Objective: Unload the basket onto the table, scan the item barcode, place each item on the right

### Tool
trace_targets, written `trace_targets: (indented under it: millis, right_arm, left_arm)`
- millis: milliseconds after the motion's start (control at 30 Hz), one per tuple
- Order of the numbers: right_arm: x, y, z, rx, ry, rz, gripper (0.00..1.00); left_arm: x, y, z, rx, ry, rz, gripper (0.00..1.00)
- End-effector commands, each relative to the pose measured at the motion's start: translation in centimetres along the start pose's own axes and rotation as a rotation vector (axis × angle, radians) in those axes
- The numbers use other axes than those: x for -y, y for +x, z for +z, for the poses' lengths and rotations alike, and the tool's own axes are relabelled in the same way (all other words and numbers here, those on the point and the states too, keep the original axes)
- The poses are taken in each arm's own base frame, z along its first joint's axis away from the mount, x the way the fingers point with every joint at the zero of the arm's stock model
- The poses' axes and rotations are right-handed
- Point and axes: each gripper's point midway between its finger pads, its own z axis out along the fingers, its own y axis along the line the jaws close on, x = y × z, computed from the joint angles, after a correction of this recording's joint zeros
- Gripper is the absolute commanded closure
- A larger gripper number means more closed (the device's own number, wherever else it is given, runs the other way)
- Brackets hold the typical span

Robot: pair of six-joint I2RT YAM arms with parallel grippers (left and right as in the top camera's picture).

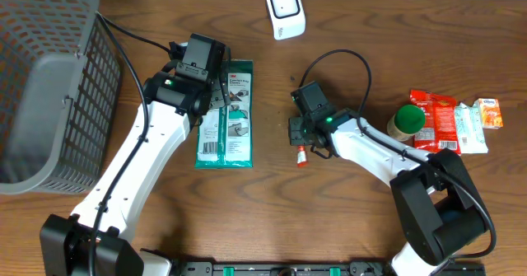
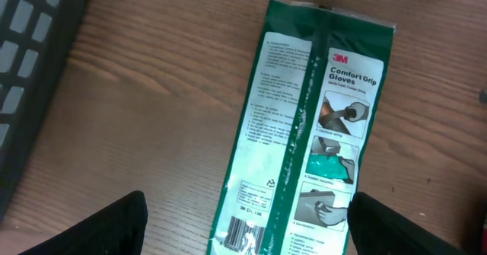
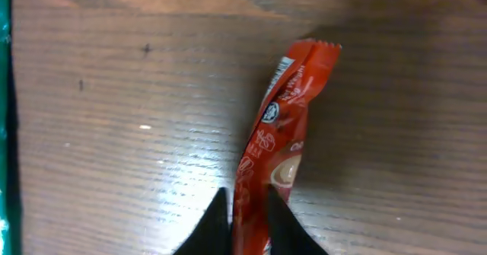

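right jaws pinching red sachet (image 3: pixel 283 125), wrist and overhead views

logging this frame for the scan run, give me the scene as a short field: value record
left gripper: open, over the glove packet, not gripping it
right gripper: shut on red sachet
glove packet: flat on table, barcode facing up
scanner: white, far table edge
basket: grey, far left
jar: green lid, right side

The right pincer (image 3: pixel 247 226) nips the lower end of a red sachet (image 3: pixel 288 125) on the wooden table (image 3: pixel 114 141).
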Motion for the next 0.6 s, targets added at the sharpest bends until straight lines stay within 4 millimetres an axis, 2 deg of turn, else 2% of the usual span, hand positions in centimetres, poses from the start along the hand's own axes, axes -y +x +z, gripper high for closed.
trace_targets:
  millis: [0,133,300,433,567]
  right_arm:
    - [0.5,-0.2,0.0,0.023,0.044,0.003,0.99]
    - [1.9,-1.6,-1.0,0.076,0.131,-0.07,0.99]
    - [4.3,-4.2,-4.3,0.153,0.32,-0.201,0.99]
    - [5.6,-4.3,-5.2,0.147,0.427,-0.307,0.99]
    - [5.4,-3.5,-4.9,0.115,0.409,-0.307,0.97]
  left_arm:
    - [-0.6,-0.3,-0.3,0.015,-0.017,0.0,0.15]
    - [-0.6,-0.3,-0.3,0.015,-0.017,0.0,0.15]
    - [-0.5,-0.3,-0.3,0.015,-0.017,0.0,0.15]
    - [-0.5,-0.3,-0.3,0.015,-0.017,0.0,0.15]
    - [-0.6,-0.3,-0.3,0.015,-0.017,0.0,0.15]
